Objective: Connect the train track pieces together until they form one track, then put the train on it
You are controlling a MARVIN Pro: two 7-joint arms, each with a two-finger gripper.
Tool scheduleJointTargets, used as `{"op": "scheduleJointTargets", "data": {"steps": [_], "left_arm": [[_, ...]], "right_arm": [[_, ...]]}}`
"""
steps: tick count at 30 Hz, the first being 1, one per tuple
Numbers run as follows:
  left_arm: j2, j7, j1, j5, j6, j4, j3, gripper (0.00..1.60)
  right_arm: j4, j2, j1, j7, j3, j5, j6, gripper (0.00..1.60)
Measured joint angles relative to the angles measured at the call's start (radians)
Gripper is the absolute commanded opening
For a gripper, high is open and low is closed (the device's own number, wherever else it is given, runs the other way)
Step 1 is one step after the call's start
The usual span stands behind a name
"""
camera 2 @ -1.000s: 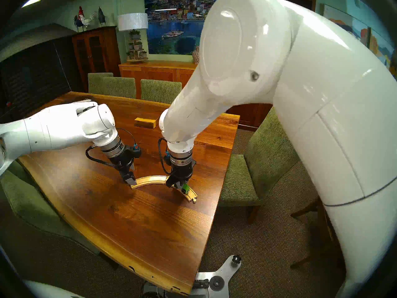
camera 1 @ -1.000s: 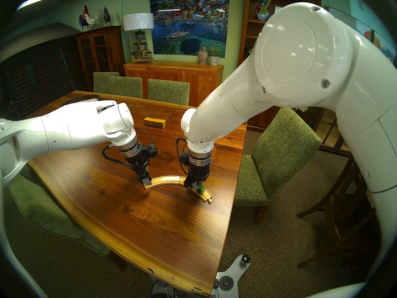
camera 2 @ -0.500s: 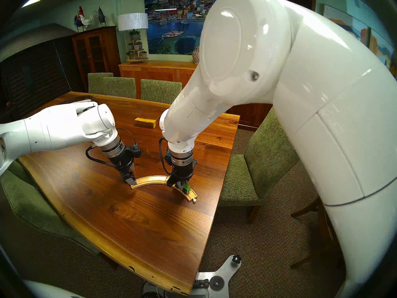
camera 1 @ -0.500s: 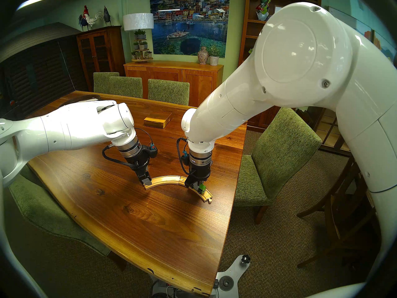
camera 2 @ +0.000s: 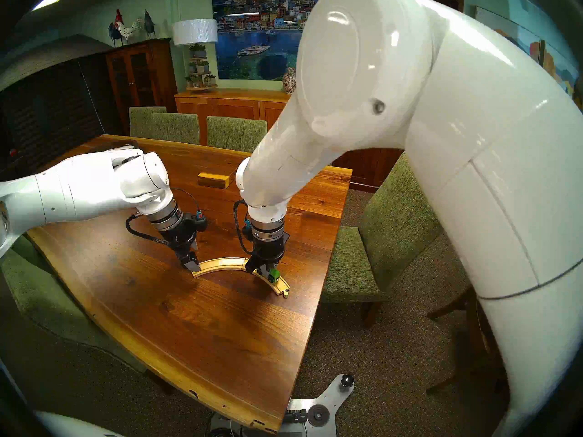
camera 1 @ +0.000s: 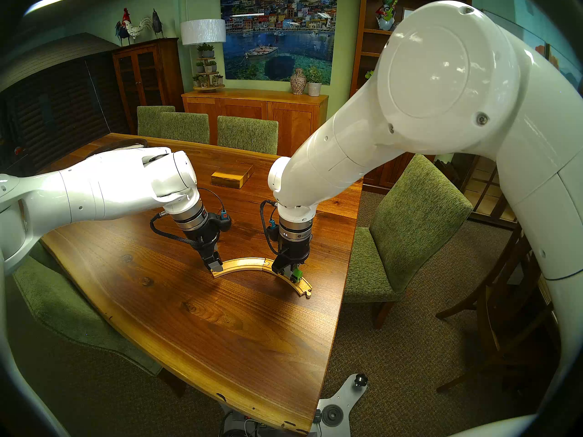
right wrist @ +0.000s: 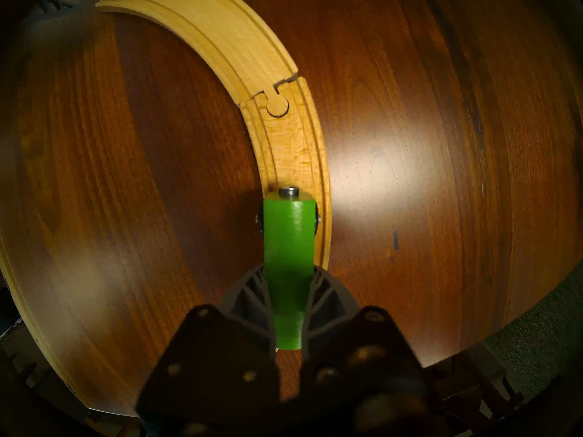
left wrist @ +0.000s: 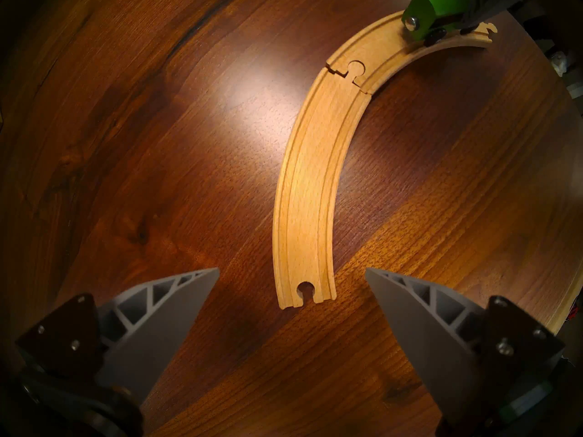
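Note:
Two pale grooved train track pieces lie joined peg in socket into one curved track point(camera 1: 244, 264) point(camera 2: 220, 265) on the wooden table. In the left wrist view the near piece point(left wrist: 310, 190) ends in an empty socket, and my left gripper point(left wrist: 292, 269) point(camera 1: 216, 266) stands open just above that end, a finger on each side. My right gripper point(right wrist: 288, 288) point(camera 1: 288, 271) is shut on the rear of the green train point(right wrist: 288, 237) point(camera 1: 296, 275) point(left wrist: 432, 7). The train is lined up along the right piece point(right wrist: 293, 143) with its wheels down at the grooves.
A rectangular wooden box point(camera 1: 232, 176) sits farther back on the table. The track's right end lies close to the table's right edge point(camera 1: 345, 282), with a green chair point(camera 1: 407, 225) beyond it. More green chairs line the far side.
My right arm's elbow and wrist have shifted slightly, and the train has barely moved on the right piece. The left arm has stayed still.

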Motion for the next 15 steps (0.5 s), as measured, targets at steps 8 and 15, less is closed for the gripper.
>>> {"op": "scheduleJointTargets", "data": {"steps": [8,15], "left_arm": [[0.000,0.000,0.000,0.000,0.000,0.000,0.000,1.60],[0.000,0.000,0.000,0.000,0.000,0.000,0.000,1.60]], "right_arm": [[0.016,-0.002,-0.011,0.003,-0.012,0.000,0.014,0.00],[0.025,-0.003,-0.019,0.004,-0.015,0.003,0.021,0.00]]}}
